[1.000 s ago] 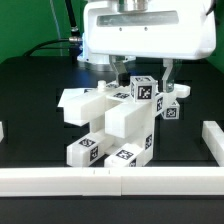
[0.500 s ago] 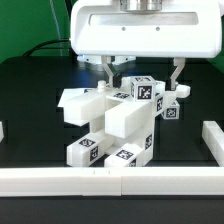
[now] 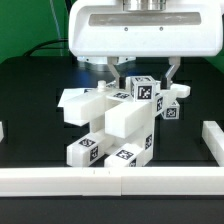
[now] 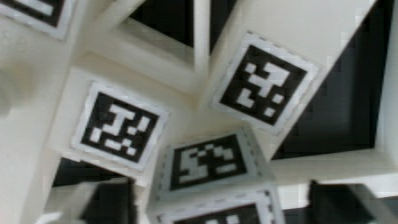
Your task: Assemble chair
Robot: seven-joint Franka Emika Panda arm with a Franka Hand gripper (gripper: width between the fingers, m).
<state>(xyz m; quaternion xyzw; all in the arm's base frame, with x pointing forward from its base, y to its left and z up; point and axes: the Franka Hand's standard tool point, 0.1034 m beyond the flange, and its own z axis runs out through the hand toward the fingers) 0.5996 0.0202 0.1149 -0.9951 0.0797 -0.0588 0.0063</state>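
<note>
- The pincer (image 3: 142, 74) has drawn its fingers inward on either side of the topmost tagged block (image 3: 143, 89); half a second earlier they stood wider. A grasp appears to be starting.
- It does not clamp the block yet, as clear gaps remain.
- The partly built chair (image 3: 108, 125) sits mid-table (image 3: 30, 95), unmoved since the earlier frame.

Fingers (image 3: 113, 67) point straight down — spread apart, tips level.
</note>
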